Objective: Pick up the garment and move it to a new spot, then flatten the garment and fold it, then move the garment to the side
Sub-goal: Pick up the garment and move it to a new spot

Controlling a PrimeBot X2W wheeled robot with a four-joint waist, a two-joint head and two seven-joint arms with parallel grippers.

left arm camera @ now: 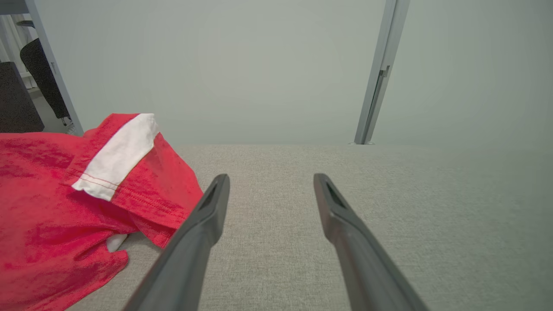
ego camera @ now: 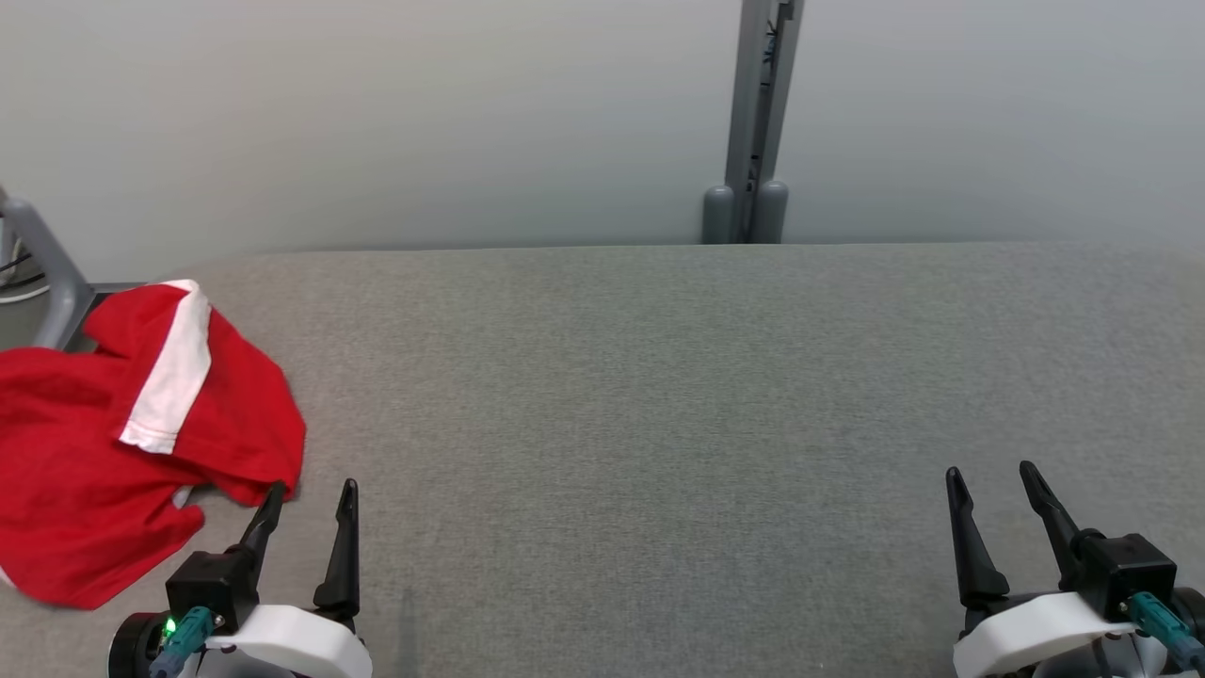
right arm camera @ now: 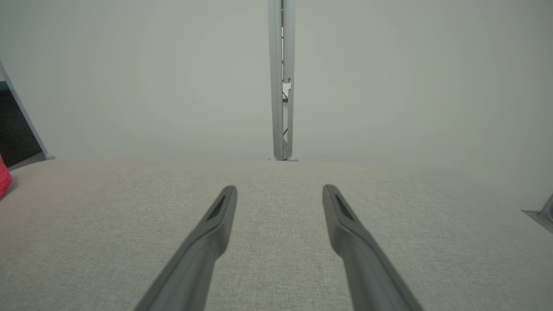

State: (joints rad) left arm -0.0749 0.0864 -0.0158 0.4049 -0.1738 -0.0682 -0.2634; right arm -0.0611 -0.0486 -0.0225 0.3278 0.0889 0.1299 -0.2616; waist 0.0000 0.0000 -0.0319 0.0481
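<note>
A red garment [ego camera: 85, 452] with a white band lies crumpled at the left end of the grey fabric table [ego camera: 659, 395]. The left wrist view has the garment [left arm camera: 47, 216] at its left side, and a sliver of the garment [right arm camera: 3, 179] sits at the right wrist view's left edge. My left gripper [ego camera: 313, 496] is open at the lower left, its left fingertip right at the garment's near right edge, nothing between the fingers [left arm camera: 211, 207]. My right gripper [ego camera: 990, 478] stands open at the lower right, far from the garment, above bare table [right arm camera: 276, 242].
A grey post [ego camera: 753, 122] rises behind the table's far edge, against a pale wall. A grey metal frame leg [ego camera: 42, 273] stands at the far left beside the garment. Dark chairs [left arm camera: 39, 73] show beyond the table's left end.
</note>
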